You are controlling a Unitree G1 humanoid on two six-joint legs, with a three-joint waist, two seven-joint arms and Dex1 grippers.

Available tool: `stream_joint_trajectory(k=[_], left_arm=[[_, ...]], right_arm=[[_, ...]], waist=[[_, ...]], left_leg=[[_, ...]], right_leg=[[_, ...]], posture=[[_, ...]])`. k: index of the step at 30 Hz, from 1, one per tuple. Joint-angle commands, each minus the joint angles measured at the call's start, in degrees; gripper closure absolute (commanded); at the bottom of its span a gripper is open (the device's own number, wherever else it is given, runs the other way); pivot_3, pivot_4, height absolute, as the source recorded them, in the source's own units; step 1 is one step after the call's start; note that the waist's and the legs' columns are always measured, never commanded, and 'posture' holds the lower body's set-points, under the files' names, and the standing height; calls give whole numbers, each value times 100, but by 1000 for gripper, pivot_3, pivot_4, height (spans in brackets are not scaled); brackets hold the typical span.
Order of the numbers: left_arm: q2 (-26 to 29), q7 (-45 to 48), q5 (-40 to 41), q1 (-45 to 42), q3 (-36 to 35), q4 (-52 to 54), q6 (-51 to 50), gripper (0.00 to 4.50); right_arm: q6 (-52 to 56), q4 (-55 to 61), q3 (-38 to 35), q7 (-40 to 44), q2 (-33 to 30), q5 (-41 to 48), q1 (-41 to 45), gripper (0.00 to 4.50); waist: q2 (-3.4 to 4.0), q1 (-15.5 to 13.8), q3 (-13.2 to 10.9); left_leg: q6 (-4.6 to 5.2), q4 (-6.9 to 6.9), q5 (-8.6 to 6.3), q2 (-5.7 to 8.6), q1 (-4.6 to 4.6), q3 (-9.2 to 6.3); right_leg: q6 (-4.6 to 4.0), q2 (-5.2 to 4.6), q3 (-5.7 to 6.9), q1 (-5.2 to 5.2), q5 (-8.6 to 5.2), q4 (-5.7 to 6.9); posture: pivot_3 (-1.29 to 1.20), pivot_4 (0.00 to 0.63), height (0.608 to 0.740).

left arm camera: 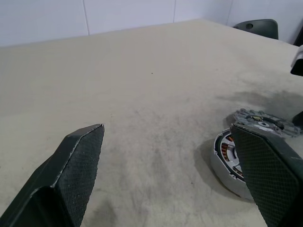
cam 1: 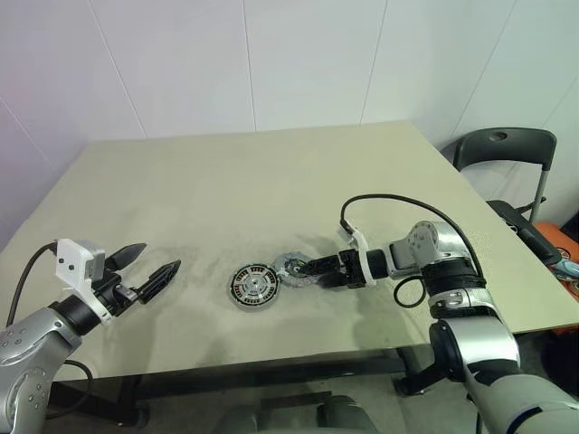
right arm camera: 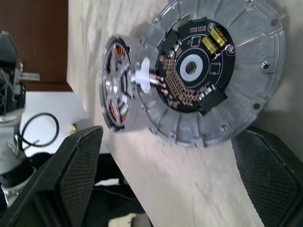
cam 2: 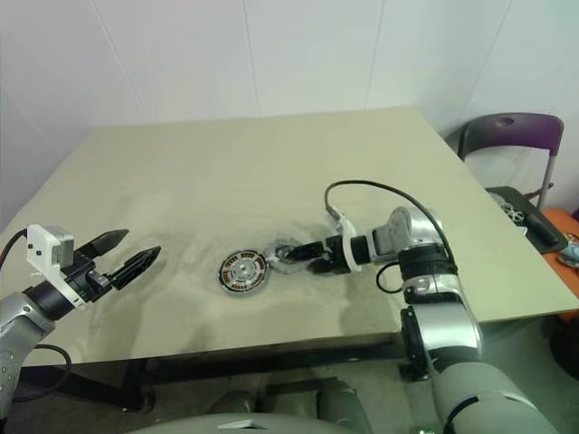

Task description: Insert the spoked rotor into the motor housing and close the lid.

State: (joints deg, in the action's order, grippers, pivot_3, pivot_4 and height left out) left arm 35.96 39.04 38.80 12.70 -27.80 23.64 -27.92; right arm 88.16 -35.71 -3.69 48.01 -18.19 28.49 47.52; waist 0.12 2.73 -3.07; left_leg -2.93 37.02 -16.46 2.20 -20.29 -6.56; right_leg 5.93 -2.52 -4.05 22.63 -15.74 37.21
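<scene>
The motor housing (cam 1: 253, 286), a dark-rimmed disc with copper windings and a pale centre, lies near the table's front edge. The lid, a grey ribbed piece with an uneven outline and a dark circuit board in its middle (right arm camera: 213, 71), rests tilted against the housing's right side (right arm camera: 116, 90). A white peg on it points toward the housing. My right gripper (cam 1: 306, 272) is open just right of the lid, with one fingertip (right arm camera: 248, 142) at its rim. My left gripper (cam 1: 160, 259) is open, hovering well left of the housing (left arm camera: 227, 161).
The beige table (cam 1: 271, 181) stretches far back to a white wall. A dark folding chair (cam 1: 507, 149) stands beyond the right edge, with orange and dark items (cam 1: 556, 240) near it. A black cable (cam 1: 380, 203) loops over my right wrist.
</scene>
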Motion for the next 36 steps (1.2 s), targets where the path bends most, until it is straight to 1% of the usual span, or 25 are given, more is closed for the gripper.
stream_joint_trajectory(k=[1,8,23,26,33,36], left_arm=[[27,-34,49,-71,-106,131,56,0],[32,-56,57,-59,-136,139,68,0],[53,-68,73,-59,-189,130,65,0],[47,-82,77,-61,-186,144,62,0],[45,-100,81,-38,-216,148,68,0],[45,-103,74,-46,-216,137,75,0]], right_arm=[[-204,-318,-535,-259,235,153,293,71],[-479,-569,-995,-578,535,208,394,71],[-323,632,-987,-419,722,980,263,71],[-252,953,-858,-321,721,1146,171,71],[205,1984,-302,39,553,1676,-104,71],[148,2194,-59,54,476,1684,-145,71]], waist=[[0,1,0],[1,-9,-1],[2,-4,-1],[2,-6,-1],[3,-9,-2],[3,-6,-2]], left_leg=[[0,0,0,0,0,0],[0,-2,0,1,-6,1],[0,-3,0,0,-6,0],[0,-2,0,0,-6,0],[0,-4,0,0,-8,-1],[0,-3,0,0,-8,0]], right_leg=[[0,0,0,0,0,0],[1,-2,0,4,1,-2],[1,-1,1,5,0,-2],[1,-1,1,5,0,-2],[1,-2,1,7,0,-3],[1,-2,1,6,-1,-3]], posture=[[0,0,740],[0,0,740],[0,0,740],[0,0,740],[0,0,740],[0,0,740]])
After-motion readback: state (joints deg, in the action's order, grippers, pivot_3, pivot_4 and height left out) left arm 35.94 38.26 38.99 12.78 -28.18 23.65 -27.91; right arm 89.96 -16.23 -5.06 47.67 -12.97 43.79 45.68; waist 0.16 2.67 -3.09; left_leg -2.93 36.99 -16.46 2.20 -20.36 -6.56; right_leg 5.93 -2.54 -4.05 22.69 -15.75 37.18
